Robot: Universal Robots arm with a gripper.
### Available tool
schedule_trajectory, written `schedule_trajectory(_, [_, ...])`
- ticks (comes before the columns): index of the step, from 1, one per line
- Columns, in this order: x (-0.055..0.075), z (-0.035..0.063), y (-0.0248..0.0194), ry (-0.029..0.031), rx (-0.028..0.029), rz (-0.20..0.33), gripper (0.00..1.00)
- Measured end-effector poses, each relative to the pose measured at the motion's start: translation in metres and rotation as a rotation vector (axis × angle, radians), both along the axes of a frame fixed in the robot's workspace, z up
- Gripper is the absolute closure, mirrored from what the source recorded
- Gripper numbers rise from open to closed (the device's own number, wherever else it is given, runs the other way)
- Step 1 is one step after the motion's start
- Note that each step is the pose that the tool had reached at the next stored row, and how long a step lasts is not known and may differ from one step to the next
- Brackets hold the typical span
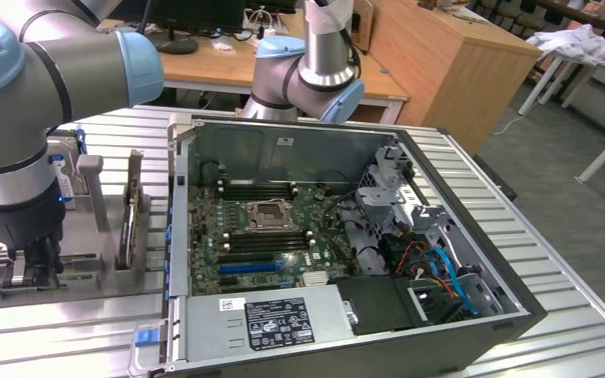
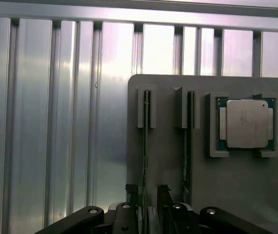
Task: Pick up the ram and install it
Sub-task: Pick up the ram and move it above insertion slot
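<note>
While spread jaws straddle the ram [image 2: 145,141], upright in grey holder [image 2: 167,161]

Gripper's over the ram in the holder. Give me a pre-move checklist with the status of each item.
1. Gripper open: ok, the fingertips stand apart.
2. Ram between the fingertips: ok, it stands edge-on in its slot of the grey holder, in line with the gap.
3. Ram gripped: not ok, no contact is visible on either side.
4. Second stick in the neighbouring slot clear of the gripper: ok, it sits outside the fingertips.
5. Computer case open: ok, the motherboard is exposed from above.
6. Memory slots free and latches open: cannot tell.
</note>
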State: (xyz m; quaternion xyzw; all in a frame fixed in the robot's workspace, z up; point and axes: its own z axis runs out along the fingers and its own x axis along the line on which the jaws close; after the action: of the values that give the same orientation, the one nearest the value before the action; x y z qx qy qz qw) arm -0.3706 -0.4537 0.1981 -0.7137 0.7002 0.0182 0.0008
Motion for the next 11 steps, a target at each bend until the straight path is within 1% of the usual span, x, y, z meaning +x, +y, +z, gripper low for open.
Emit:
schedule_trajectory(4, [0.0000,0.0000,0.0000,0.0000,0.0000,0.000,0.72])
schedule_trajectory(5, [0.0000,0.0000,0.0000,0.0000,0.0000,0.000,0.78])
schedule_trajectory(8, [0.0000,0.0000,0.0000,0.0000,0.0000,0.000,0.78])
schedule_trajectory(11, [0.0000,0.0000,-0.0012,0.0000,0.0000,0.000,0.78])
